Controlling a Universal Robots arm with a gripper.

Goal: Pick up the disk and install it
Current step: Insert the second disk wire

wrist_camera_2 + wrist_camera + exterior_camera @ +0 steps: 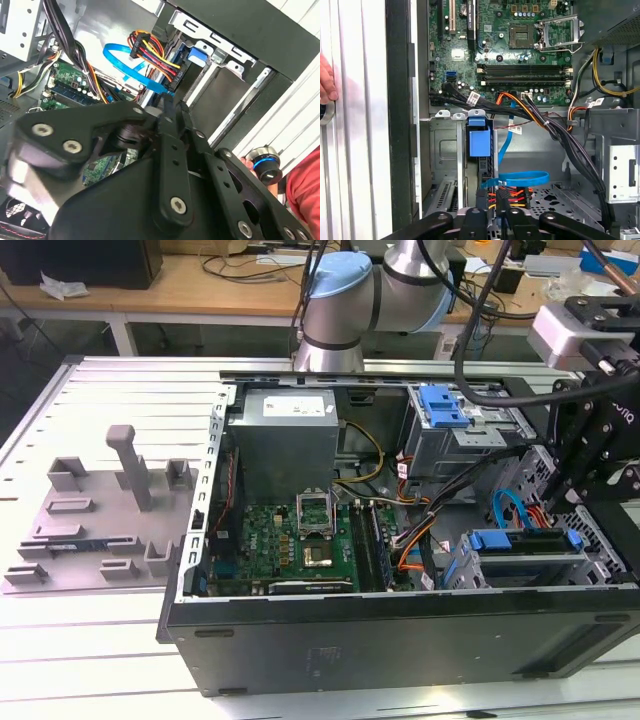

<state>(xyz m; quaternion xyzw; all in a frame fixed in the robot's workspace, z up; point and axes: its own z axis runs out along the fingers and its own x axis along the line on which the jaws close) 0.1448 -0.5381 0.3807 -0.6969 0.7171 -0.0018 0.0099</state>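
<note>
In the exterior view, the open computer case [400, 640] lies on its side on the slatted table [100, 660], and the arm's gripper [575, 475] hangs over the drive-cage corner at the exterior view's right. The disk [525, 555], its blue bracket showing along the upper edge, sits in the cage bay just below the gripper, with the curved blue cable [505, 505] beside it. In the second wrist view, the black gripper linkage points down toward the drive cage, where a bundle of coloured power wires [150, 52] and the blue cable cross just ahead of it; the fingers are nearly closed, and nothing can be seen held between them. A person's red sleeve [300, 195] shows at the case edge. In the first wrist view, the disk's blue bracket [480, 140] stands edge-on in the cage, the blue cable looping just by it, and a hand [327, 80] rests on the table outside the case wall. The likely risks: the cable or wires snagging on the gripper, or the disk jamming crooked in its rails.
</note>
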